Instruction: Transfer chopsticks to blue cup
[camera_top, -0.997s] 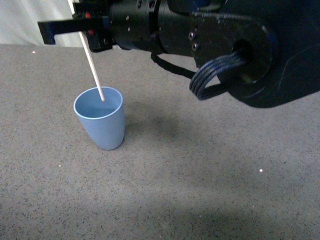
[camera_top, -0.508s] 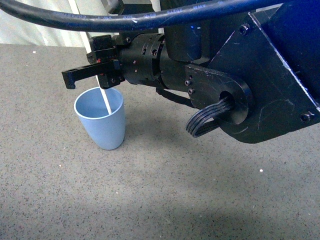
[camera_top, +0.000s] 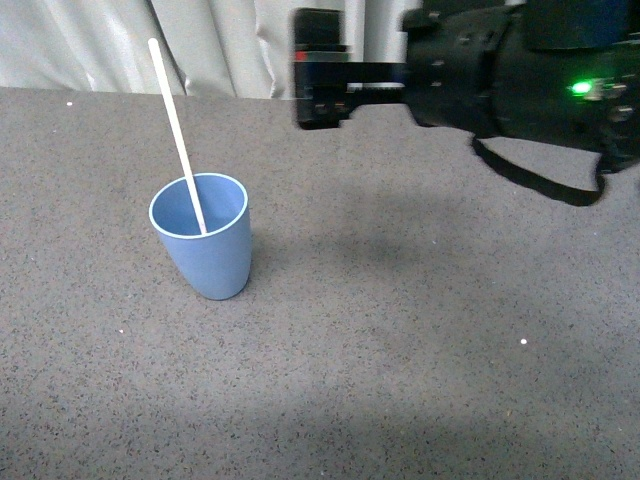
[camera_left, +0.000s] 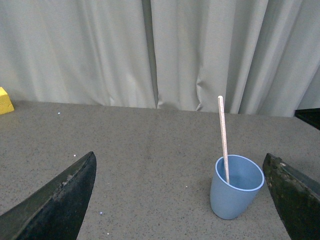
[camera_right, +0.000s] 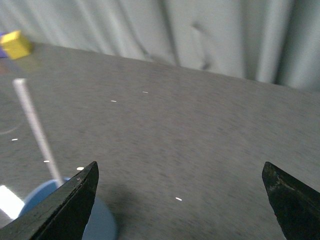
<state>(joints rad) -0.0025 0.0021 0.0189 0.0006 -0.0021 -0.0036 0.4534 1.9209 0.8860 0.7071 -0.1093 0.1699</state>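
The light-blue cup (camera_top: 204, 248) stands on the grey table at centre left. The pale wooden chopstick (camera_top: 175, 130) stands in it, leaning to the far left, its lower end inside the cup. My right gripper (camera_top: 318, 75) is open and empty, up and to the right of the cup, well clear of the stick. In the left wrist view the cup (camera_left: 235, 192) and stick (camera_left: 223, 135) lie ahead, close to one of my open left gripper's fingers (camera_left: 295, 195). The right wrist view shows the stick (camera_right: 36, 127) and the cup rim (camera_right: 45, 192).
A grey speckled table (camera_top: 420, 330) runs to pale curtains (camera_top: 90, 45) at the back. A yellow block (camera_left: 5, 101) sits at the far table edge; it also shows in the right wrist view (camera_right: 16, 44).
My right gripper has let go of the chopstick and drawn to the right, away from the cup. The stick now rests in the cup on its own.
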